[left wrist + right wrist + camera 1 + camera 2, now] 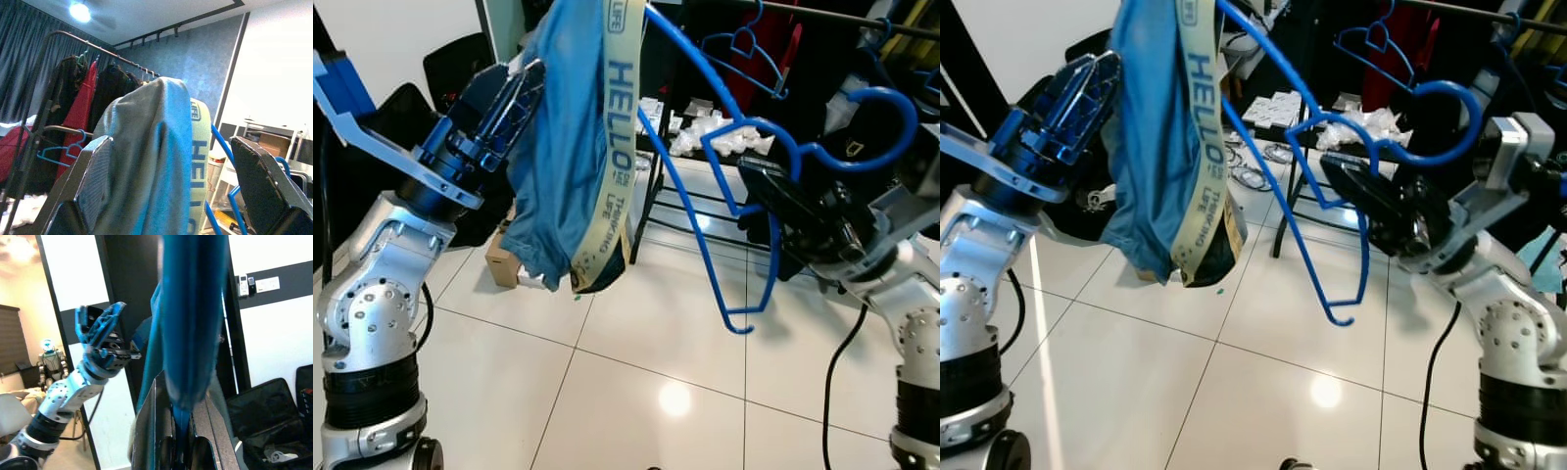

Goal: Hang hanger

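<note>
garment [563, 147] draped on hanger [705, 186] between both arms, clothes rack [822, 20] behind

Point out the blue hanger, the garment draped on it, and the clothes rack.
blue hanger [705, 264], left eye view, on its lower bar.
blue garment [563, 147], left eye view, on the cloth beside the HELLO band.
clothes rack [78, 36], left wrist view, on its top rail.

"HELLO" in blue on pale waistband [619, 147] of blue garment [563, 137]; "LIFE" above.
</note>
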You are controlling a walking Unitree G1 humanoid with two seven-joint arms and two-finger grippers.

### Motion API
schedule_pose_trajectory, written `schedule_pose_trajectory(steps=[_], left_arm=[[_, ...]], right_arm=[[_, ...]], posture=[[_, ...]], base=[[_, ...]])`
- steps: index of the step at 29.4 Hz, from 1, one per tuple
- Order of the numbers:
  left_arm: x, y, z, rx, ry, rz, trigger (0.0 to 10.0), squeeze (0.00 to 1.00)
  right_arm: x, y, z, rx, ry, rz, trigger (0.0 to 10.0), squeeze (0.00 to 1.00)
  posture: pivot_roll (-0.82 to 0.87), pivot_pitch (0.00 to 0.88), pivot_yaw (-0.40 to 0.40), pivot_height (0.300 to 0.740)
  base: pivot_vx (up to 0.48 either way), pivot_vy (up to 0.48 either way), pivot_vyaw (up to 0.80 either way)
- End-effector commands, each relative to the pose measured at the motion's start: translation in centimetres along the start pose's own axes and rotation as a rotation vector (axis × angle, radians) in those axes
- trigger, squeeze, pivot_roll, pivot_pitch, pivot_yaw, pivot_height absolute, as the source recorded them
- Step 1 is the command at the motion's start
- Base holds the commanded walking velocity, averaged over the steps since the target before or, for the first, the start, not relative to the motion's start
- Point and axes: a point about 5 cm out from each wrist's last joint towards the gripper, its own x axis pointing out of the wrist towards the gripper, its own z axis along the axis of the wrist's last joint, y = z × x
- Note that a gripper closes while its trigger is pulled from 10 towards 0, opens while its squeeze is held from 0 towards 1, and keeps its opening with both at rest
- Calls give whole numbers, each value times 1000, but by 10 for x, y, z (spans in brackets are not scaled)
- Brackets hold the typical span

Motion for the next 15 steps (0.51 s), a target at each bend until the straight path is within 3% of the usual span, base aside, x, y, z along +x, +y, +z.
schedule_pose_trajectory(steps=[1,7,9,10,11,14,15], left_arm=[[1,-4,3,32,21,-26,10000,0],[4,-3,4,77,29,-9,10000,0],[10,-2,5,162,36,36,10000,0],[10,-2,5,162,36,36,10000,0],[15,-3,-3,248,77,68,10000,0],[20,-5,-11,307,106,91,10000,0],[28,-7,-25,472,142,163,10000,0]], right_arm=[[3,-1,0,-12,-11,8,10000,0],[10,-7,-1,-19,-24,-5,10000,0],[15,-13,-7,-29,-12,-46,10000,0],[15,-13,-7,-29,-12,-46,10000,0],[18,-14,-12,-30,2,-62,10000,0],[21,-14,-17,-27,12,-69,10000,0],[26,-13,-26,-21,31,-69,10000,0]], posture=[[-15,136,9,740],[-12,135,5,740],[-10,137,3,740],[-10,137,3,740],[-10,138,1,740],[-10,137,2,740],[-14,136,2,740]], base=[[0,0,0],[0,0,0],[0,0,0],[0,0,0],[0,0,0],[0,0,0],[0,0,0]])
